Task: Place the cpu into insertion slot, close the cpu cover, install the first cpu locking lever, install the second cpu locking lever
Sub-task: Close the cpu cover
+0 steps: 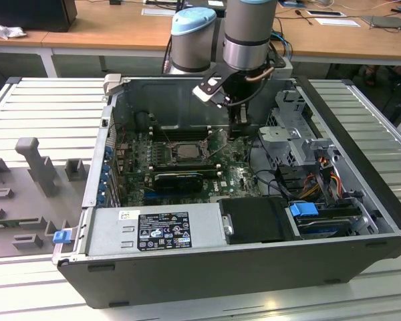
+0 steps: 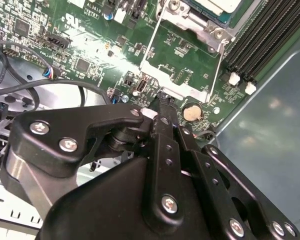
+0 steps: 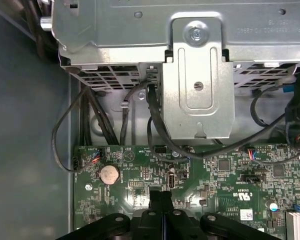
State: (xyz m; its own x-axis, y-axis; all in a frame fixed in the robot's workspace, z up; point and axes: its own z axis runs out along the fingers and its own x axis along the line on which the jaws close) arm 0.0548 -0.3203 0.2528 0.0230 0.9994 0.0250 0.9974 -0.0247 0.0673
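Observation:
The cpu [image 1: 185, 150] lies flat in the insertion slot [image 1: 168, 152] on the green board, and its pale corner [image 2: 217, 4] shows at the picture's edge in the second wrist view. The cpu cover [image 2: 175, 80] is swung open away from the slot, and green board shows through its window. In the exterior view the cover [image 1: 217, 142] stands up on the slot's right. My gripper [image 1: 239, 129] reaches down just right of it. Both wrist views show its black fingers pressed together with nothing between them; the gripper [image 2: 159, 101] is close to the cover's free edge, and the gripper [image 3: 160, 195] hovers over the board.
A coin battery [image 3: 109, 174] sits beside the fingertips. Black memory slots [image 2: 260, 40] run past the slot. A metal drive cage bracket [image 3: 197, 85] and black cables [image 3: 155, 125] lie beyond the board's edge. The power supply [image 1: 154, 231] fills the case's front.

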